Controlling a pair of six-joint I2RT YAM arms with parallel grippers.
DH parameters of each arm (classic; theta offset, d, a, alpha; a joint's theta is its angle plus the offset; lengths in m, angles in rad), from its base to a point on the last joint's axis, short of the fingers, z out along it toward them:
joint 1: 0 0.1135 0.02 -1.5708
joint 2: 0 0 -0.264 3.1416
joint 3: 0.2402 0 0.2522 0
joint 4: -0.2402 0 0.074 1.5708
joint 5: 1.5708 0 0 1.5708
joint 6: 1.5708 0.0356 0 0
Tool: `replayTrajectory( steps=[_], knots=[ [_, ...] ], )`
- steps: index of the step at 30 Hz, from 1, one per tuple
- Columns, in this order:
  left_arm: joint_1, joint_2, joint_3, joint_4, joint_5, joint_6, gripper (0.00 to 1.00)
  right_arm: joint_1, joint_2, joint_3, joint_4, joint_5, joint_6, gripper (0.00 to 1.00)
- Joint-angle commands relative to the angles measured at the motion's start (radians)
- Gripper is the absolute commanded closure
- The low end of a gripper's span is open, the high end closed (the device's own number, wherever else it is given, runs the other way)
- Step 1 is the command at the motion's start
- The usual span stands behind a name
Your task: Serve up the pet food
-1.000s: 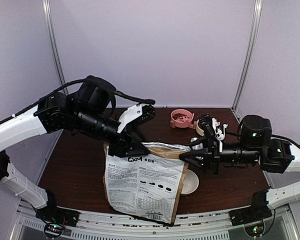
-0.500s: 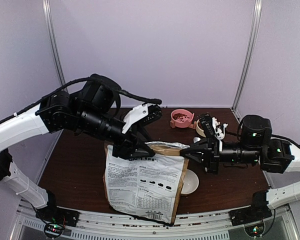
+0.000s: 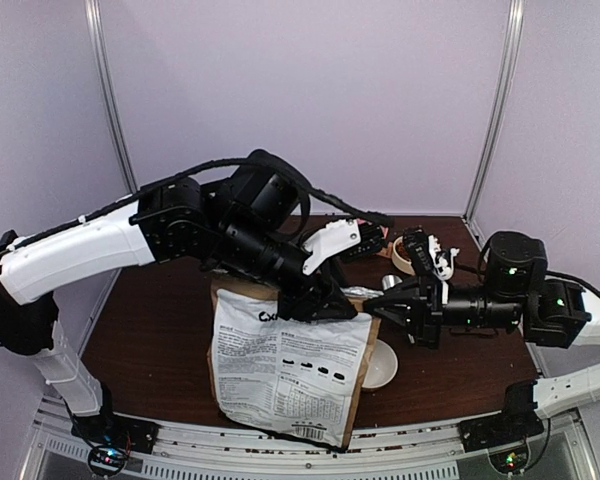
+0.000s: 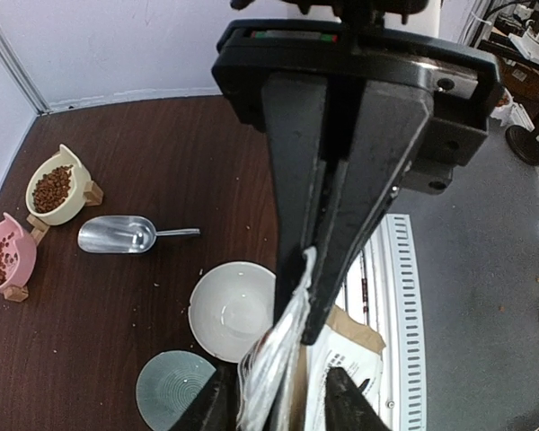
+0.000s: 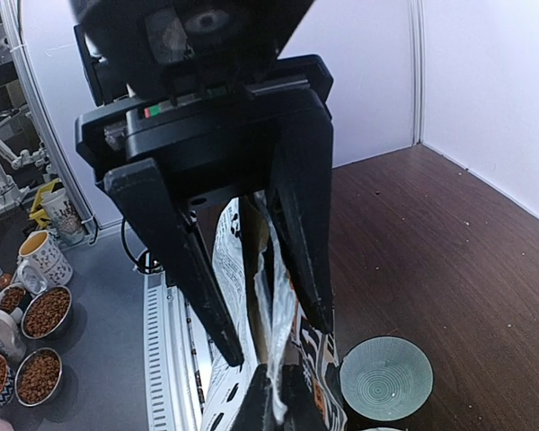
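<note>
Left wrist: hand (image 4: 296, 359) pinching bag (image 4: 274, 359) rim.

Two feeder bowls holding pet food (image 4: 52, 189) — one cream (image 4: 69, 169), one pink (image 4: 18, 245); one metal scoop (image 4: 117, 235); one white bowl (image 4: 229, 305); one green bowl (image 4: 172, 391); one bag (image 3: 285, 370).

— How do the two arms stand?
— The left arm (image 3: 130, 235) reaches across from nine o'clock toward the centre. Its left gripper (image 3: 330, 300) points down, jaws partly open around a thin edge.
— And the other?
— The right arm (image 3: 540, 305) stretches from three o'clock toward nine, held level. The right gripper (image 3: 380, 308) has its jaws fully closed.
</note>
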Motion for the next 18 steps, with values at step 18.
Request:
replayTrajectory(
  steps=[18],
  knots=[
    [-0.013, 0.009, 0.048, -0.023, 0.029, 0.038, 1.0, -0.004, -0.056, -0.025, 0.049, 0.041, 0.004, 1.0]
  ],
)
